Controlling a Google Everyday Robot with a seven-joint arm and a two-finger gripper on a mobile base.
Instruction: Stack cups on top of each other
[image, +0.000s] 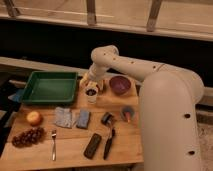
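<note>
A cream-white round cup (91, 94) stands upright on the wooden table (70, 150), between the green tray and the purple bowl. My gripper (93, 83) hangs directly above it, at or just over its rim, at the end of the big white arm (165, 100) that reaches in from the right. A small grey metallic cup (127, 114) with something reddish showing in it stands apart, lower right of the cream cup, near the table's right edge. Neither cup is on the other.
A wide purple bowl (120, 84) sits right of the gripper. A green tray (49, 86) lies to the left. In front lie two blue-grey cloths (72, 118), an apple (34, 118), grapes (27, 136), a fork (53, 145) and several black tools (100, 142).
</note>
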